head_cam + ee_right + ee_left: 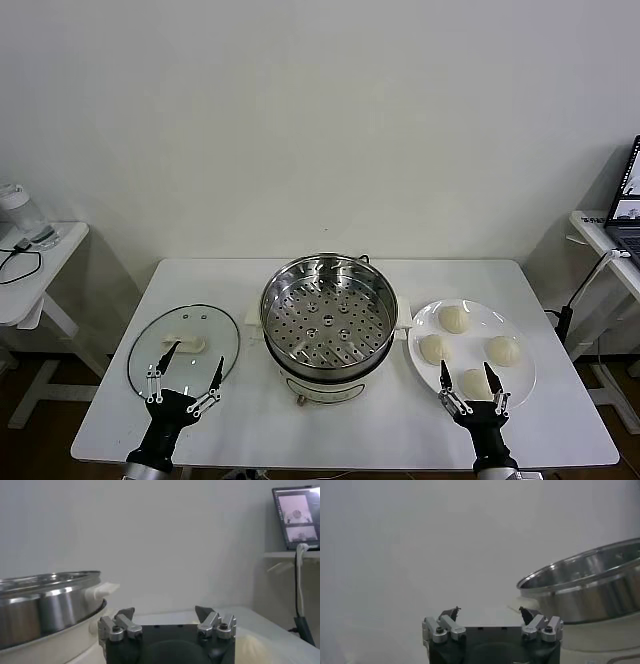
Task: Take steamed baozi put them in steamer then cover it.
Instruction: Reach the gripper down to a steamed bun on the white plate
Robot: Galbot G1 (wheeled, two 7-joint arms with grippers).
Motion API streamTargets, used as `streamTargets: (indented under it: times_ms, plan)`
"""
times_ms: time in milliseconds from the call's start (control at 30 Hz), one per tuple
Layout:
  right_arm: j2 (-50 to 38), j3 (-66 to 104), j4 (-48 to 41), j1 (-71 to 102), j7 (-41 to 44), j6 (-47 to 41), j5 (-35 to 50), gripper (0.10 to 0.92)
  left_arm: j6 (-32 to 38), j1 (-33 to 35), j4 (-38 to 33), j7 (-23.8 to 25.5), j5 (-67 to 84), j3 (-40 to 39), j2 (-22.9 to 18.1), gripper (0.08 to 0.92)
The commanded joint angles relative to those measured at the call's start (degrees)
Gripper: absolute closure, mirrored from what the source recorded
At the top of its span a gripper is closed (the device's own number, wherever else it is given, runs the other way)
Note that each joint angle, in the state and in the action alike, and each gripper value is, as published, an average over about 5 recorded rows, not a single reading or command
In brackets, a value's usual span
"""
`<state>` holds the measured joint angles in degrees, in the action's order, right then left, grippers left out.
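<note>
The steamer, a shiny steel pot with a perforated tray and nothing on it, stands mid-table. It also shows in both wrist views. Several cream-white baozi lie on a white plate to its right, the nearest one just ahead of my right gripper. That gripper is open and holds nothing. A glass lid lies flat left of the steamer. My left gripper hovers open over the lid's near edge, empty.
A white side table with cables stands off to the left. Another at the right carries a laptop and a hanging cable. The table's front edge runs just behind both grippers.
</note>
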<state>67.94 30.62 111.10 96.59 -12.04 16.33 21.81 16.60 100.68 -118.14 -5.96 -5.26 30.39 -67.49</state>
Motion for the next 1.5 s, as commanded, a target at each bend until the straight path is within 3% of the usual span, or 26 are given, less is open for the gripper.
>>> streamTargets:
  times_ms: [33,200,500,633,800,1133,1333,1500]
  plan:
    - [0.1,1.2,-0.1,-1.9,-1.2,-3.2,0.3,0.203,0.3,0.3,-0.4,0.1,0.0,-0.1,0.0,0.177]
    - [-3.5,2.8,-1.6,-11.0,-3.7,-10.6,4.0,0.203,0.7,0.2,-1.0,0.2,-0.2,-0.4,0.0,0.177]
    - [-15.4,-5.0,-16.2,-36.0,-2.0,-16.8,16.3,0.203,1.3,0.0,-2.0,0.3,-0.6,-1.1,-0.1,0.177]
    - [-20.8,-11.6,-24.5,-45.8,4.9,-19.8,21.1,0.203,1.4,0.2,-2.5,0.3,-0.9,-1.3,-0.2,0.177]
    - [-28.8,-21.4,-33.4,-54.8,21.6,-22.0,21.8,0.203,2.1,0.6,-2.9,0.3,-1.5,-1.5,-0.5,0.177]
    - [-36.0,-42.6,-44.7,-73.9,59.3,-21.9,3.9,0.203,1.9,1.4,-3.9,0.1,-1.7,-1.3,-0.9,0.177]
    - [-34.5,-52.3,-50.6,-85.4,75.5,-18.8,-10.3,0.203,1.3,1.9,-4.5,0.0,-1.7,-0.6,-1.0,0.177]
    - [-31.2,-57.7,-55.3,-92.3,83.4,-15.3,-22.2,0.203,1.1,2.1,-4.8,-0.1,-1.7,-0.4,-1.3,0.177]
